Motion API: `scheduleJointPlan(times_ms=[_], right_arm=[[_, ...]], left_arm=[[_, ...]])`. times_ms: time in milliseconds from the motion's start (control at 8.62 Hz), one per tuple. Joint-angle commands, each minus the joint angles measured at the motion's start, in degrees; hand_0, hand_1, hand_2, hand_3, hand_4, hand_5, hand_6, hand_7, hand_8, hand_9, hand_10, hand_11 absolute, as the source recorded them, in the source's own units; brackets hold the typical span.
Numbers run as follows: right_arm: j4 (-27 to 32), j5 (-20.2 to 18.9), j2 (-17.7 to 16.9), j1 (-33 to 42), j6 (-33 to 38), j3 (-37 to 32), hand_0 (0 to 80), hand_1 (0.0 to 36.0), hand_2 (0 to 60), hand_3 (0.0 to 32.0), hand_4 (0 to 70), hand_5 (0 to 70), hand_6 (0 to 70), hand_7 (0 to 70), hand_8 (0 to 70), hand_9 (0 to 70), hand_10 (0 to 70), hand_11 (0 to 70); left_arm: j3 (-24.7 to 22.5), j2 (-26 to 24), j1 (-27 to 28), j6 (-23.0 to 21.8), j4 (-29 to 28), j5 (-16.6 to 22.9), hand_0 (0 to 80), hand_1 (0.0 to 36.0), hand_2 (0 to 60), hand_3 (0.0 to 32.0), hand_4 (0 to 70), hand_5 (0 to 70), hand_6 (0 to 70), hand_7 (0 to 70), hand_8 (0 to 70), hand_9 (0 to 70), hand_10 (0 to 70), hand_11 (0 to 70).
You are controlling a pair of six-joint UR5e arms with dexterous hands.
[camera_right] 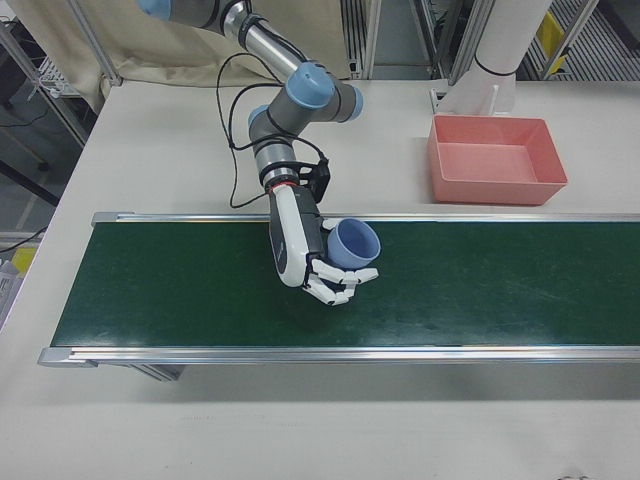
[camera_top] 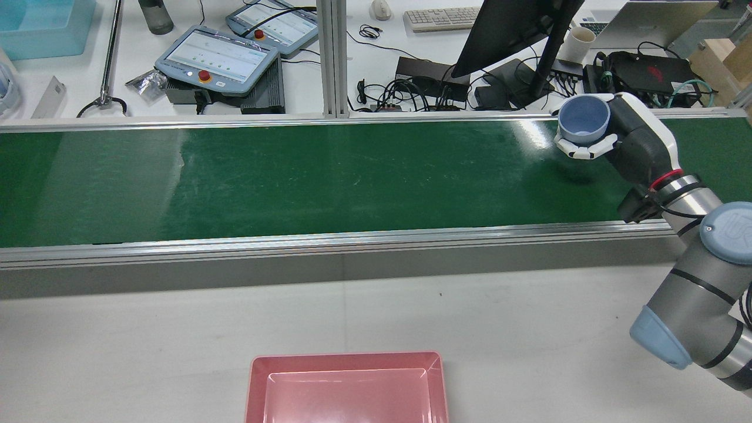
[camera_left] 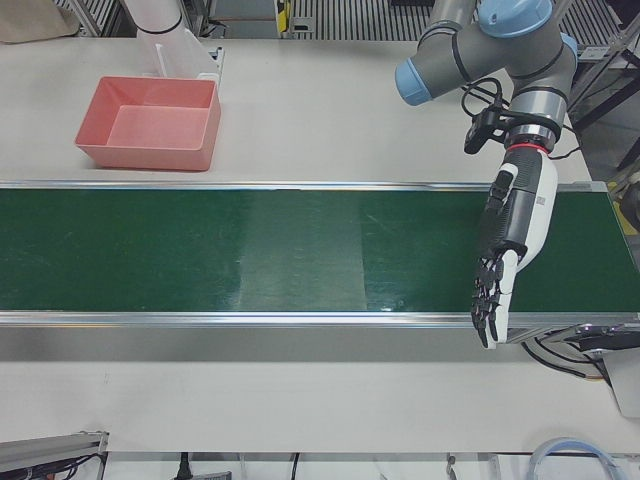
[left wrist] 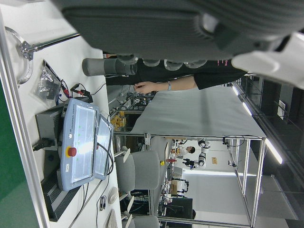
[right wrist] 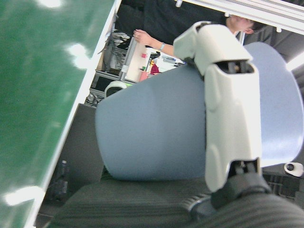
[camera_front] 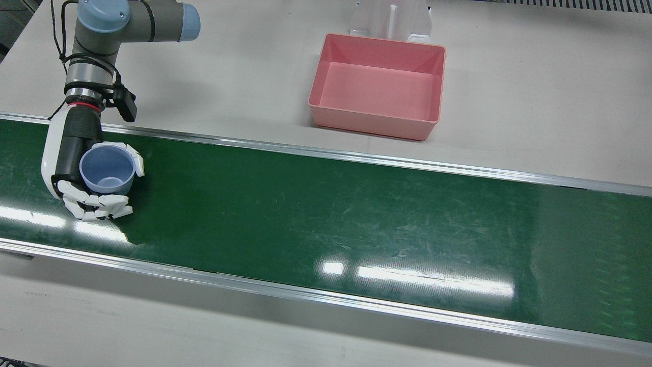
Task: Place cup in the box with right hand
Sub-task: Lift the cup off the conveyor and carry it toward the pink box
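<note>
Cup (right wrist: 156, 137) fills the right hand's own camera, its pale blue wall pressed into the dark palm with a white finger (right wrist: 230, 118) laid across it; from above, the cup (camera_front: 107, 169) sits upright and mouth-up inside the right hand (camera_front: 89, 178), white fingers (camera_front: 102, 206) curled under and around its side so the hold looks firm, and it seems to hang just above the green belt (camera_front: 326, 219) rather than stand on it, though that is hard to judge. Beyond the fingertips, well apart across the belt's metal rail, the pink box (camera_front: 378, 86) stands on the grey table (camera_front: 229, 66), mouth up and with nothing in it. At the other end of the belt the left hand (camera_left: 505, 250) points nearly level out over the near rail, its fingers (camera_left: 488, 300) stretched straight and close together, holding nothing. Farther back, past the belt in the rear view, two tablets (camera_top: 220, 59) and a tangle of cables (camera_top: 411, 88) lie on a white desk
</note>
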Motion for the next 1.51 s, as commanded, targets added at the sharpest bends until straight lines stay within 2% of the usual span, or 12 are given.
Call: scheduleJointPlan(times_ms=[0,116,232,348,464,580,696,812,928,1159,1391], right_arm=[[-1.86,0.59,0.22,3.24,0.07,9.87,75.9,36.0,60.0,0.0,70.0,25.2,49.7,70.0,70.0,70.0,65.4,70.0],[-6.75,-1.15,2.66,2.46,-0.01,12.69,73.6,36.0,60.0,0.0,70.0,23.9,48.7,70.0,70.0,70.0,62.1,70.0],[-9.15,-7.52,6.6,0.97,-0.36,13.5,73.7,36.0,60.0,0.0,70.0,23.2,48.5,70.0,70.0,70.0,60.8,70.0],[-9.52,-9.75,7.6,-1.65,-1.23,15.16,77.0,36.0,60.0,0.0,70.0,24.0,49.7,70.0,70.0,70.0,64.1,70.0],[-12.31,-10.04,7.43,-5.33,-2.98,18.75,80.0,36.0,60.0,0.0,70.0,25.2,51.2,70.0,70.0,70.0,68.0,70.0],[-13.21,-10.48,8.04,-8.85,-3.26,19.56,78.1,36.0,60.0,0.0,70.0,25.5,51.1,70.0,70.0,70.0,67.2,70.0],[-13.3,-14.48,9.0,-11.49,-3.26,19.23,80.0,36.0,60.0,0.0,70.0,26.3,51.7,70.0,70.0,70.0,68.5,70.0],[-13.48,-20.27,9.62,-12.91,-3.52,19.05,80.0,36.0,60.0,0.0,70.0,27.1,52.5,70.0,70.0,70.0,70.0,70.0],[-13.65,-23.63,9.19,-15.19,-4.22,19.22,80.0,36.0,60.0,0.0,70.0,27.4,53.2,70.0,70.0,70.0,70.0,70.0],[-13.66,-22.88,10.15,-24.66,-5.89,18.96,80.0,36.0,60.0,0.0,70.0,27.3,53.5,70.0,70.0,70.0,70.0,70.0],[-13.66,-20.07,10.68,-31.96,-6.34,18.35,80.0,36.0,60.0,0.0,70.0,26.4,52.1,70.0,70.0,70.0,70.0,70.0]], left_arm=[[0.0,0.0,0.0,0.0,-0.09,-0.06,0.0,0.0,0.0,0.0,0.0,0.0,0.0,0.0,0.0,0.0,0.0,0.0],[0.0,0.0,0.0,0.0,0.0,-0.06,0.0,0.0,0.0,0.0,0.0,0.0,0.0,0.0,0.0,0.0,0.0,0.0],[0.0,0.0,0.0,0.0,0.0,0.03,0.0,0.0,0.0,0.0,0.0,0.0,0.0,0.0,0.0,0.0,0.0,0.0],[-0.08,0.0,0.0,0.0,0.09,0.03,0.0,0.0,0.0,0.0,0.0,0.0,0.0,0.0,0.0,0.0,0.0,0.0],[-0.09,0.0,0.0,0.0,0.09,-0.05,0.0,0.0,0.0,0.0,0.0,0.0,0.0,0.0,0.0,0.0,0.0,0.0],[-0.17,0.0,0.0,0.0,0.09,-0.06,0.0,0.0,0.0,0.0,0.0,0.0,0.0,0.0,0.0,0.0,0.0,0.0],[-0.17,0.0,0.0,0.0,0.09,-0.06,0.0,0.0,0.0,0.0,0.0,0.0,0.0,0.0,0.0,0.0,0.0,0.0],[-0.17,0.0,0.0,0.0,0.09,0.03,0.0,0.0,0.0,0.0,0.0,0.0,0.0,0.0,0.0,0.0,0.0,0.0],[-0.09,0.0,0.0,0.0,0.0,0.03,0.0,0.0,0.0,0.0,0.0,0.0,0.0,0.0,0.0,0.0,0.0,0.0],[-0.09,0.0,0.0,0.0,0.0,-0.06,0.0,0.0,0.0,0.0,0.0,0.0,0.0,0.0,0.0,0.0,0.0,0.0],[0.0,0.0,0.0,0.0,0.0,0.03,0.0,0.0,0.0,0.0,0.0,0.0,0.0,0.0,0.0,0.0,0.0,0.0]])
